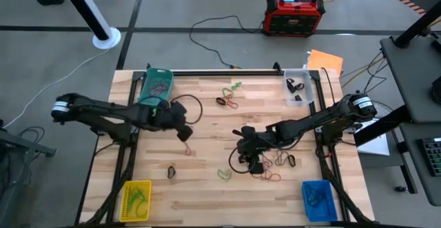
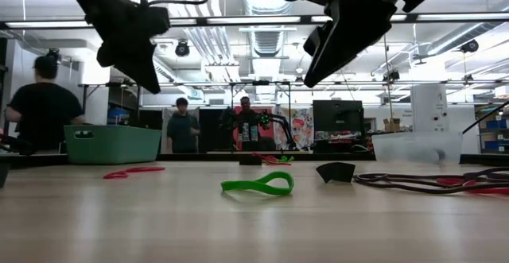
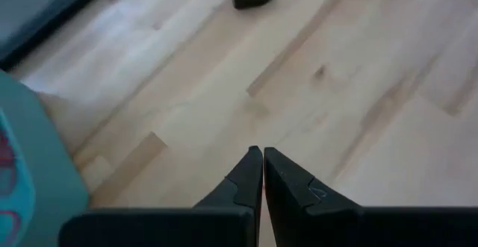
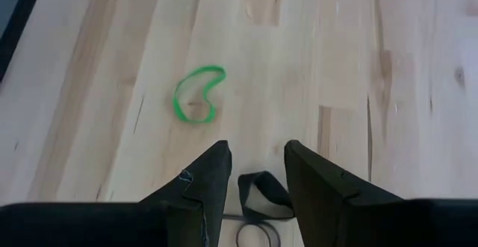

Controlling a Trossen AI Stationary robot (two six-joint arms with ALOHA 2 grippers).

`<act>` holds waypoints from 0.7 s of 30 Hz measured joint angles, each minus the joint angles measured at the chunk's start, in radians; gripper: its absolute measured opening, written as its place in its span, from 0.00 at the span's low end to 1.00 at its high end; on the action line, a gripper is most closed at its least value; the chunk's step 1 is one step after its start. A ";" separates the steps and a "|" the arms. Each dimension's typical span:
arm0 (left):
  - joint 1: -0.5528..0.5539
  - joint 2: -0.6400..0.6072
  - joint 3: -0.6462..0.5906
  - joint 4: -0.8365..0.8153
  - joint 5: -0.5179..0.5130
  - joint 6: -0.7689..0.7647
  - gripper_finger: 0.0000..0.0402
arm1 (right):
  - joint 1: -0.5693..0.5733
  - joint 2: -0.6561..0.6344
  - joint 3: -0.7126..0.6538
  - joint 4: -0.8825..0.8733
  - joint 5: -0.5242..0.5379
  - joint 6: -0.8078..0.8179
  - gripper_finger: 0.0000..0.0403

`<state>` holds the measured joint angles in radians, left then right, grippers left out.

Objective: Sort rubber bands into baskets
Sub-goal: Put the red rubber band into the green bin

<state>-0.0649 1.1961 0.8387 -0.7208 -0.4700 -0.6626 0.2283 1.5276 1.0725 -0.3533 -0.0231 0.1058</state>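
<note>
Parted right gripper [image 4: 256, 174] hovers over a black rubber band [image 4: 258, 191]; green band [image 4: 197, 95] lies kinked.

Left gripper [image 3: 261, 157] closed; right gripper [image 4: 258, 161] parted

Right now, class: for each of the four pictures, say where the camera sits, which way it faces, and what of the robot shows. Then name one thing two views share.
High view: overhead, looking down on the table, both arms.
Low view: at table-top height, facing the room; both arms overhead.
Left wrist view: above the wood, past the shut left gripper.
Right wrist view: past the open right gripper.
Shared: the green rubber band also lies in the low view.
</note>
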 joint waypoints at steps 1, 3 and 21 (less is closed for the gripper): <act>0.002 -0.009 0.000 -0.003 0.024 0.000 0.00 | -0.002 0.000 0.000 0.003 0.000 -0.003 0.31; 0.002 -0.015 0.000 -0.002 0.052 -0.005 0.00 | -0.007 0.000 0.000 0.001 -0.001 -0.003 0.31; -0.011 0.315 -0.002 0.031 0.169 -0.214 0.37 | -0.064 0.000 -0.014 0.043 -0.001 -0.034 0.31</act>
<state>-0.0761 1.5111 0.8364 -0.6901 -0.3011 -0.8765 0.1646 1.5272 1.0586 -0.3100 -0.0238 0.0719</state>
